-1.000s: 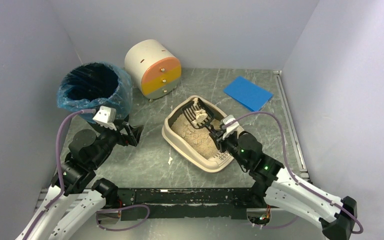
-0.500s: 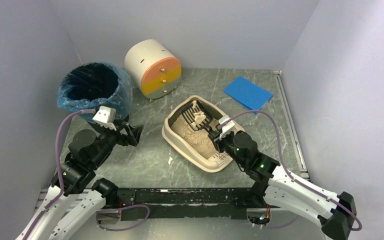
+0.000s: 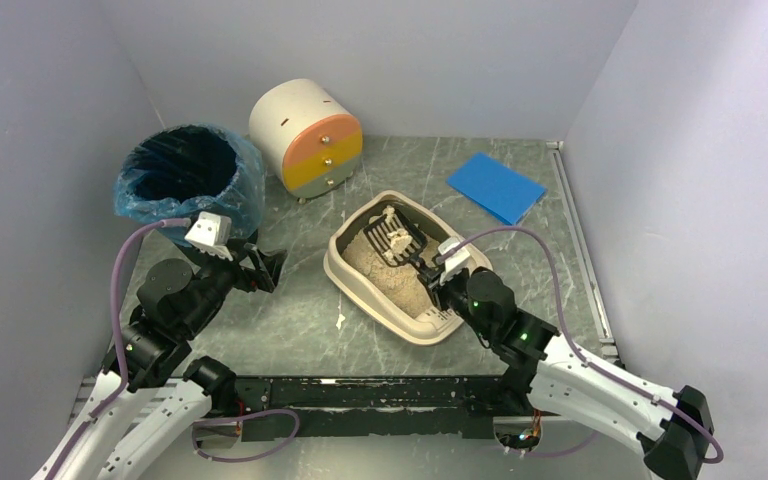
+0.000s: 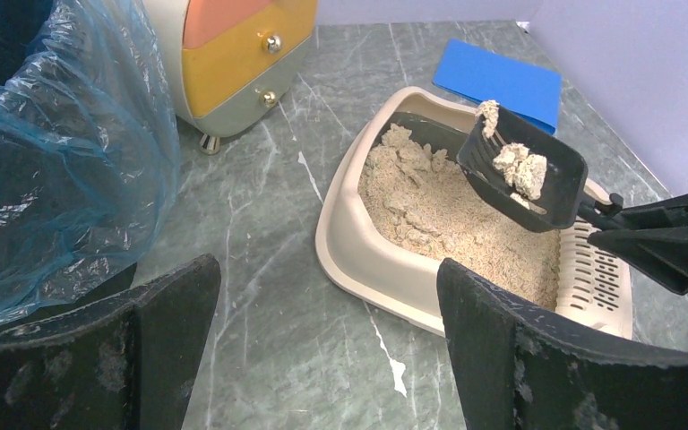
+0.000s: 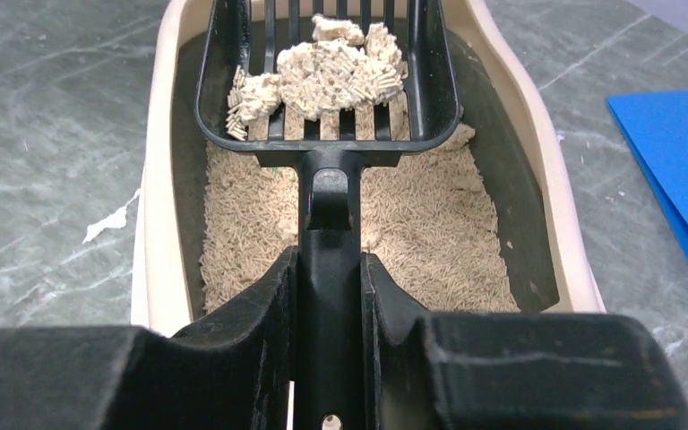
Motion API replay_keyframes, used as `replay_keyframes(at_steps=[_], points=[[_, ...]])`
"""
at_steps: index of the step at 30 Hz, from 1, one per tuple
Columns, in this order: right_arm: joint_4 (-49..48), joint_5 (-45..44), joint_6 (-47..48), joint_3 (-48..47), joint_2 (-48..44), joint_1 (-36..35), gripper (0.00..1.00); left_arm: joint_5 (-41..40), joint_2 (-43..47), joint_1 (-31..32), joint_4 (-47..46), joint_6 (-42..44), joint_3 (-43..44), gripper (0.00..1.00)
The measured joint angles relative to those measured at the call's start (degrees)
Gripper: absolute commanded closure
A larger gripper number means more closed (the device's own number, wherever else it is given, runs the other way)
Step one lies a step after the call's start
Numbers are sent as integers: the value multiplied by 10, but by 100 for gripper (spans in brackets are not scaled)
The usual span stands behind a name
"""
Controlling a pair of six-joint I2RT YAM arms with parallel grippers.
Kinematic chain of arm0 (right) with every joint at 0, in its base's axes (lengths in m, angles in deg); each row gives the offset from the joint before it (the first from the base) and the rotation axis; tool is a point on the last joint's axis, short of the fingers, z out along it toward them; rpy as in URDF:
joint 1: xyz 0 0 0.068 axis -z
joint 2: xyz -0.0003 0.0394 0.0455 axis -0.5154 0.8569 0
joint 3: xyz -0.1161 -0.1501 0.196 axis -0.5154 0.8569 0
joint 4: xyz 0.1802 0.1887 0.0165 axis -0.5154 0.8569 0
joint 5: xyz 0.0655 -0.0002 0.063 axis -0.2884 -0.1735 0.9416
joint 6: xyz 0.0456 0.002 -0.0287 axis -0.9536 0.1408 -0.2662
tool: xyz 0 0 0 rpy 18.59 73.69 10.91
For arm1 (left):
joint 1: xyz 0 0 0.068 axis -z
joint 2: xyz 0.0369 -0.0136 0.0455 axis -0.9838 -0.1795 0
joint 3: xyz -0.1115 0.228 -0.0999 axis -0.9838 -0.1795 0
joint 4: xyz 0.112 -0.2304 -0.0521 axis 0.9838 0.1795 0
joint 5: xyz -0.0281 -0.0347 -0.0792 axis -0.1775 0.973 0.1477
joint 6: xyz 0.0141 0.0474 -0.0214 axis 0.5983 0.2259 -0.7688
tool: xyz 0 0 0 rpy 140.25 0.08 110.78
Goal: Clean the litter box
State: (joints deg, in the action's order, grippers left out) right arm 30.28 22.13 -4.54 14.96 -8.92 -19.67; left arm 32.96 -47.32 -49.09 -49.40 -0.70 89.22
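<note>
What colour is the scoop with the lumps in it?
The scoop is black, slots and handle too. The right wrist view shows it best.

Lab enclosure: blank walls, marbled tabletop

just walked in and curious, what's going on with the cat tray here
The right gripper is shut on the handle of a black scoop, holding it above the litter box with a few clumps in it. The left gripper hangs open and empty beside the bin. The clumps are not yet dumped.
</note>
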Motion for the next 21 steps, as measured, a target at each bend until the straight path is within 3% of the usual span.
replay_keyframes(at_steps=[21], points=[[52,-3,-9,-35,21,0,100,-19,-12,0,5,-10,2,3]])
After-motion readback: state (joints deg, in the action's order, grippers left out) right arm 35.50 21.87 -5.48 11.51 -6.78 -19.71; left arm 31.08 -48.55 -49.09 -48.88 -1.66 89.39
